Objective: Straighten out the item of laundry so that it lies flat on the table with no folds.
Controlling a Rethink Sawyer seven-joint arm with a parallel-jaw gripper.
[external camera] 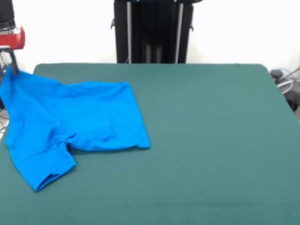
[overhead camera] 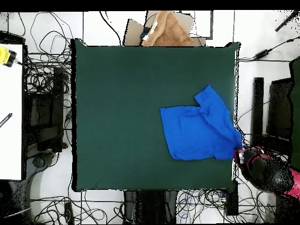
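The item of laundry is a plain bright blue T-shirt, lying at the left of the dark green table in the front view. One sleeve points toward the near left, and soft wrinkles run across the body. Its far left corner is pulled up off the table's edge, where my gripper is shut on it below the red wrist. In the overhead view the item of laundry lies against the right edge of the table, with my gripper at its lower right corner.
A black pedestal stands behind the table. Cables lie off the right corner. Overhead, tangled cables ring the table, a brown cloth sits past the top edge, and a white surface is at the left.
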